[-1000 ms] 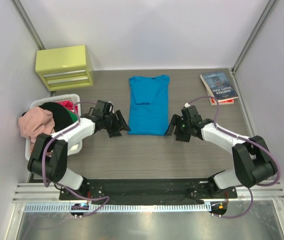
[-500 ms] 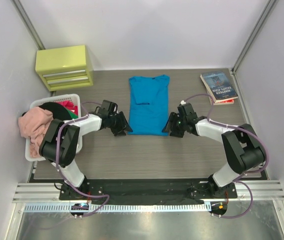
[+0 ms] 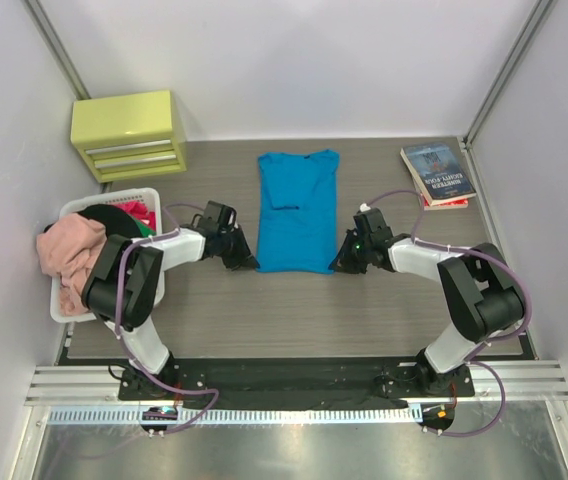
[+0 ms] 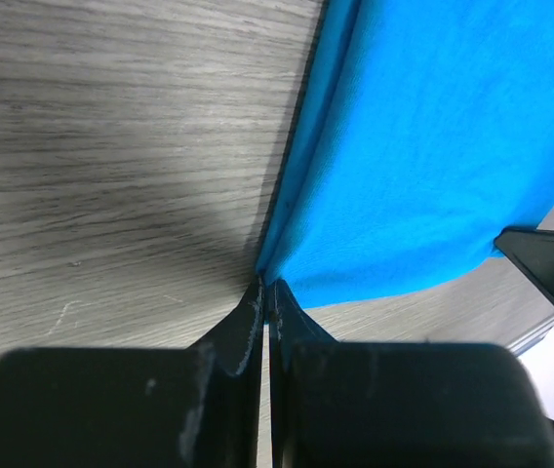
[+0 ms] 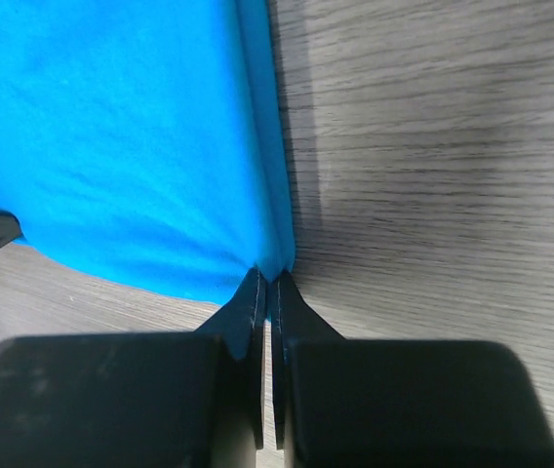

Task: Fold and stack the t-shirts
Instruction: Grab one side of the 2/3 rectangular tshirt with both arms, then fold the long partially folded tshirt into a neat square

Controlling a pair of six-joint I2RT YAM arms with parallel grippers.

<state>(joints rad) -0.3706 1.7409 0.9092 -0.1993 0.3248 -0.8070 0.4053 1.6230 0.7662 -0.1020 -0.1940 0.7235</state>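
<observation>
A turquoise-blue t-shirt (image 3: 297, 210) lies flat in the middle of the table, folded into a long strip with its neck at the far end. My left gripper (image 3: 251, 262) is shut on the shirt's near left corner (image 4: 275, 275). My right gripper (image 3: 338, 266) is shut on its near right corner (image 5: 275, 263). In both wrist views the blue cloth (image 4: 423, 146) (image 5: 121, 127) is pinched at the fingertips and spreads away over the table. More t-shirts, pink (image 3: 69, 245), black (image 3: 119, 228) and red (image 3: 140, 211), are heaped in a basket at the left.
A white laundry basket (image 3: 63, 304) stands at the table's left edge. A yellow-green drawer box (image 3: 128, 135) sits at the back left. Dark-blue-covered books (image 3: 437, 173) lie at the back right. Grey walls close the sides and back.
Both grippers have moved inward to the blue shirt's near corners and closed on them. The shirt lies as before.
</observation>
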